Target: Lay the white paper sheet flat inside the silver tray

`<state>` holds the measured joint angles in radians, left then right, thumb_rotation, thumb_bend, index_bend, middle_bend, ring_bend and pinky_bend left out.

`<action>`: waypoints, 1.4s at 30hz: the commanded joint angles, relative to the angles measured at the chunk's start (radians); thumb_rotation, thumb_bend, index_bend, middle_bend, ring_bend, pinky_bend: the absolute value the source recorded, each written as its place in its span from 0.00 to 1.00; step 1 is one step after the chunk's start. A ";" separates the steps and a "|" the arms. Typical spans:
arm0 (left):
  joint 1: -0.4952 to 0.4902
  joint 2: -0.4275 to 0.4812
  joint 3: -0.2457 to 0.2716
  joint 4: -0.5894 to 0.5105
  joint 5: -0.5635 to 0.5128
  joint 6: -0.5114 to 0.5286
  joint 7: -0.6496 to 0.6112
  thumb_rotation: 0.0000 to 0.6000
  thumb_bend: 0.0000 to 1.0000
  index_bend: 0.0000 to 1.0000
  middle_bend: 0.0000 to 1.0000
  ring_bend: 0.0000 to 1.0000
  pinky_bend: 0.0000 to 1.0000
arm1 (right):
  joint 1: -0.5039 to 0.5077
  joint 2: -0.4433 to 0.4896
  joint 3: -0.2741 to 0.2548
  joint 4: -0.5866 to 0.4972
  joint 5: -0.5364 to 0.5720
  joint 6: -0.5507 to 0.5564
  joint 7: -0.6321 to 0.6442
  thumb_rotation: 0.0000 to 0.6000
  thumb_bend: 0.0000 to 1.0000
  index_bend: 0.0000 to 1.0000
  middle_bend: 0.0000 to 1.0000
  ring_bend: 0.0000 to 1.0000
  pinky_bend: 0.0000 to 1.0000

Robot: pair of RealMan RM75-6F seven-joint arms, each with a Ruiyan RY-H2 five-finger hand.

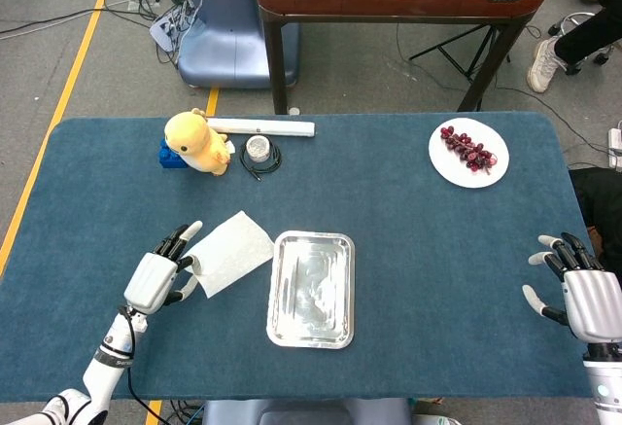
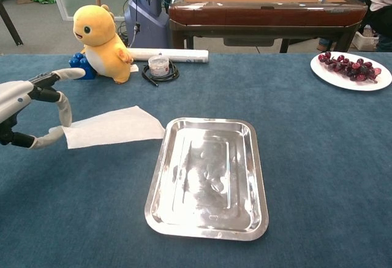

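The white paper sheet (image 1: 233, 251) (image 2: 113, 126) hangs just left of the silver tray (image 1: 311, 288) (image 2: 208, 176), its near-left corner raised off the blue table. My left hand (image 1: 160, 276) (image 2: 33, 111) pinches that corner between thumb and a finger, other fingers spread. The sheet's far right corner still touches the cloth beside the tray's left rim. The tray has nothing in it. My right hand (image 1: 578, 294) hovers over the table's right edge, fingers apart, holding nothing; it shows only in the head view.
A yellow duck toy (image 1: 197, 142) (image 2: 101, 34) with blue blocks (image 2: 79, 65), a white tube (image 1: 262, 127), and a small jar with a black cable (image 2: 159, 67) stand at the back left. A plate of grapes (image 1: 469, 152) (image 2: 352, 70) sits back right.
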<state>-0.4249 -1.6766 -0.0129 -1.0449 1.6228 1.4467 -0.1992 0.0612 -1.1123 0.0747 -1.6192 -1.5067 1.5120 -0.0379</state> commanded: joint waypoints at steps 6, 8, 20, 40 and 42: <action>0.013 0.052 -0.039 -0.116 -0.045 -0.004 0.092 1.00 0.58 0.75 0.08 0.00 0.20 | 0.000 0.000 0.000 -0.001 -0.001 0.001 0.001 1.00 0.27 0.41 0.24 0.12 0.32; 0.014 0.060 -0.050 -0.135 -0.056 -0.005 0.107 1.00 0.59 0.75 0.09 0.00 0.21 | 0.000 0.000 0.000 -0.001 -0.001 0.001 0.000 1.00 0.27 0.41 0.24 0.12 0.32; -0.005 0.082 -0.093 -0.216 -0.065 -0.010 0.120 1.00 0.60 0.77 0.11 0.00 0.22 | 0.002 -0.002 -0.002 0.000 -0.001 -0.006 -0.003 1.00 0.27 0.41 0.24 0.12 0.32; -0.057 0.128 -0.136 -0.380 -0.037 -0.021 0.164 1.00 0.60 0.80 0.13 0.00 0.22 | 0.003 -0.001 -0.001 0.001 0.001 -0.006 0.000 1.00 0.27 0.41 0.24 0.12 0.32; -0.065 0.130 -0.140 -0.399 -0.032 -0.024 0.179 1.00 0.60 0.80 0.13 0.00 0.22 | 0.003 -0.001 -0.002 0.001 0.000 -0.005 0.001 1.00 0.27 0.41 0.24 0.12 0.32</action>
<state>-0.4834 -1.5496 -0.1488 -1.4336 1.5864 1.4258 -0.0302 0.0638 -1.1137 0.0732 -1.6186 -1.5069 1.5067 -0.0371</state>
